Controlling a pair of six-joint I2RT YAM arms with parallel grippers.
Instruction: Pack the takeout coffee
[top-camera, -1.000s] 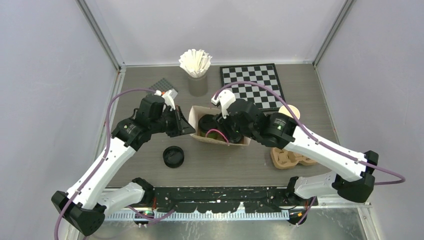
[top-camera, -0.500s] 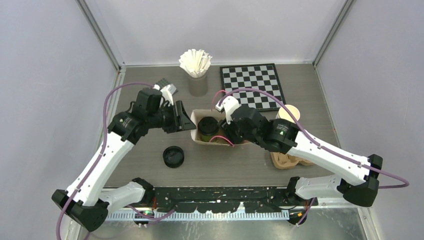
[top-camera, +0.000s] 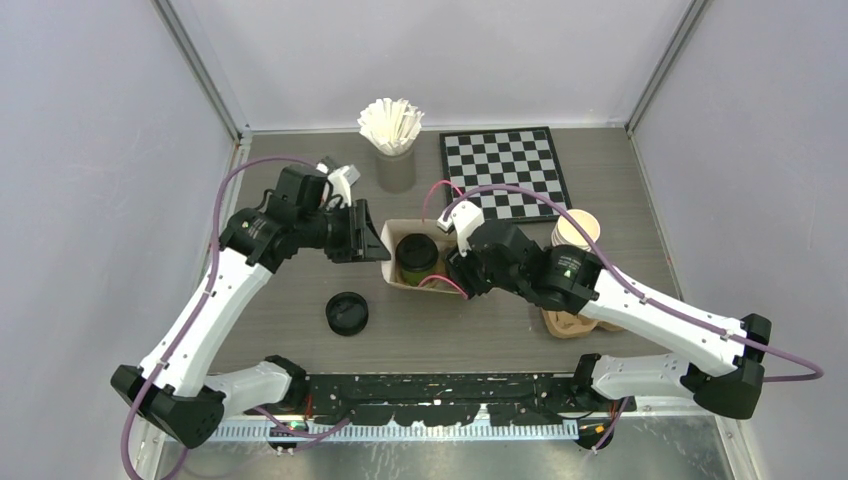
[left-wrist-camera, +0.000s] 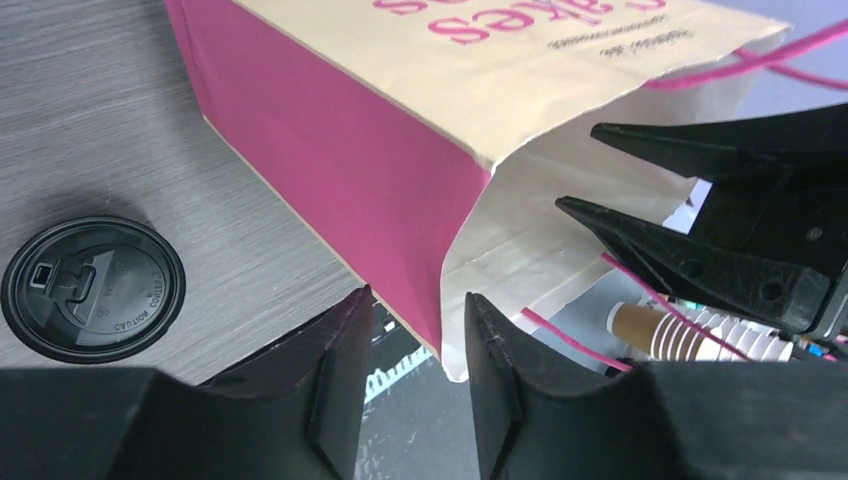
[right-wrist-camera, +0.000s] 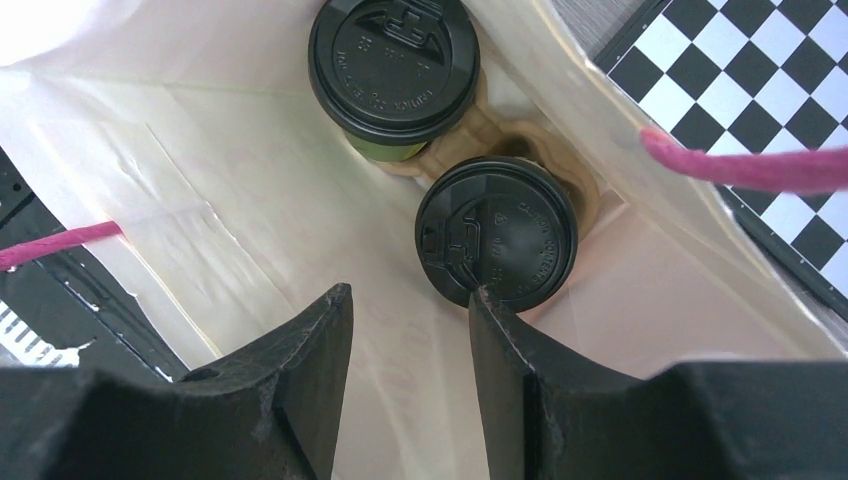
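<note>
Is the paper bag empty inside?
No, the right wrist view shows one lidded cup and another lidded cup in a pulp carrier inside the paper bag.

A lab test cell; plain grey walls (top-camera: 90, 150), aluminium posts (top-camera: 200, 70), wood-look tabletop (top-camera: 450, 330).

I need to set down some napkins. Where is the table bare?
Bare: the near strip between the loose lid and the cup carrier, in front of the bag. Crowded: around the bag, with left hand and right hand at it.
</note>
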